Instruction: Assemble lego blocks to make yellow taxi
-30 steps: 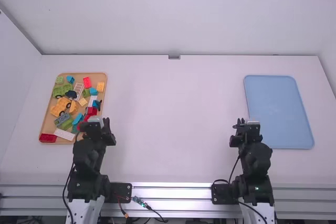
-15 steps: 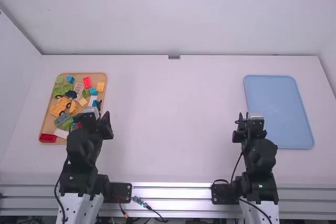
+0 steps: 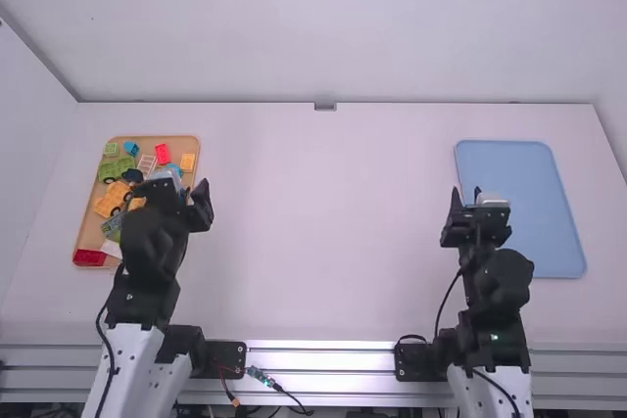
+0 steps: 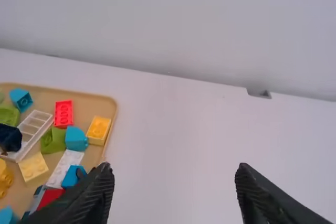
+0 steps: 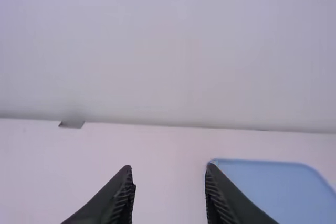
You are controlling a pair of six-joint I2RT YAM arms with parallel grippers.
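My left gripper [image 3: 174,190] hangs over the near right part of the wooden tray [image 3: 82,225]; in its wrist view the same gripper [image 4: 173,171] is open with nothing between its fingers. On the tray lie a yellow wheeled piece [image 3: 110,200], a yellow block [image 4: 98,129], a light yellow block [image 4: 33,167] and a red block [image 4: 63,114]. My right gripper [image 3: 467,195] is at the near left part of the blue tray [image 3: 529,212]; in the right wrist view this gripper [image 5: 169,171] stands open and holds nothing.
Green, blue and white pieces, such as a white ladder-like piece [image 4: 35,127], share the wooden tray. The white table [image 3: 323,232] stretches between both trays to a wall at the back. A small grey fitting [image 3: 325,106] sits at the table's far edge.
Both arms have extended away from the camera. The left gripper has passed forward over the wooden tray, hiding more of its pieces, and the right gripper has shifted forward and slightly right.
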